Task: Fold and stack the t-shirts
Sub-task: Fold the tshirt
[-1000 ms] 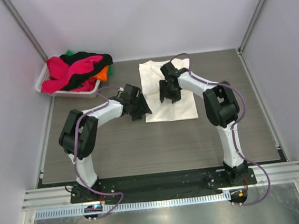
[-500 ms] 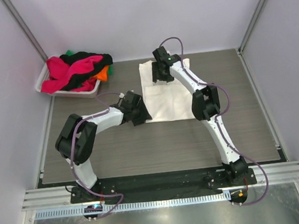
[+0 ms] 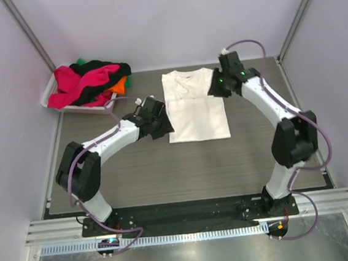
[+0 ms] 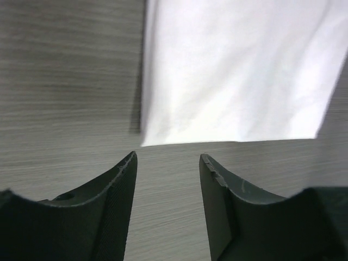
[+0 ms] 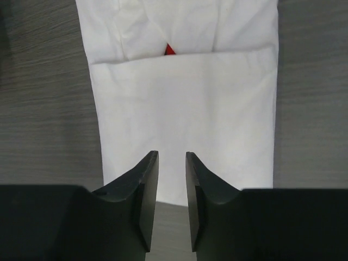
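Left wrist shows left fingers (image 4: 117, 187) spread and empty; right fingers (image 5: 145, 187) narrowly parted above white t-shirt (image 5: 185, 109).

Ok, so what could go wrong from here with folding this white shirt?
1. The left tool is open over the table, just off the shirt corner. Closing there may miss the fabric or catch only one layer.
2. The right tool hangs over the layered shirt. A drag across it could pull the fold open.

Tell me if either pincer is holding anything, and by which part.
Nothing is held. The left pincer is open beside the white t-shirt; the right pincer hangs over it, empty.
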Motion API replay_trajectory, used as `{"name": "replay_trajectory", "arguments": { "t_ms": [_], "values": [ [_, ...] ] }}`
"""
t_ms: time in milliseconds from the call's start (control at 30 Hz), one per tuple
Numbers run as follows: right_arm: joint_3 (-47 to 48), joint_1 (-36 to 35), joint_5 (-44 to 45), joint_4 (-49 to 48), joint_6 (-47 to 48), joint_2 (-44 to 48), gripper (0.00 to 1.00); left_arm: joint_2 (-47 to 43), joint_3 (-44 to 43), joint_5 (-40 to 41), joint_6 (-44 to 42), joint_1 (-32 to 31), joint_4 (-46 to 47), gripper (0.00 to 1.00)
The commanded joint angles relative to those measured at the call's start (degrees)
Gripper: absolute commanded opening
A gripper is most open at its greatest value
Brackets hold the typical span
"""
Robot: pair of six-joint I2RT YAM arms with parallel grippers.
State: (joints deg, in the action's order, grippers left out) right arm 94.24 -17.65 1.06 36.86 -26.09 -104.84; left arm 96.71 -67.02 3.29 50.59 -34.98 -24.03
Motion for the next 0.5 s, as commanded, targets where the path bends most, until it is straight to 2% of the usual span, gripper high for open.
{"name": "replay_trajectory", "arguments": {
  "t_ms": [0,67,100,267,467],
  "values": [
    [-17.17,5.16,-14.92,-8.46,-6.51,6.12,0.31,2.68,-3.37,-4.68,-0.14,-0.53,3.10,0.49],
    [-23.02,6.92,-19.40,-12.42,-8.28,8.59,0.19,4.36,-4.60,-7.49,0.65,-0.61,5.92,0.47],
    [-27.40,7.01,-20.47,-13.56,-8.45,8.94,0.18,5.50,-4.95,-8.20,1.26,-0.61,6.71,0.47],
    [-35.08,7.63,-21.72,-17.43,-8.28,8.42,0.16,10.87,-5.13,-11.99,2.85,-0.70,12.07,0.44],
    [-40.70,12.19,-18.29,-18.23,-5.65,7.10,0.13,13.68,-0.84,-9.89,2.67,-0.70,12.96,0.42]
  ]
}}
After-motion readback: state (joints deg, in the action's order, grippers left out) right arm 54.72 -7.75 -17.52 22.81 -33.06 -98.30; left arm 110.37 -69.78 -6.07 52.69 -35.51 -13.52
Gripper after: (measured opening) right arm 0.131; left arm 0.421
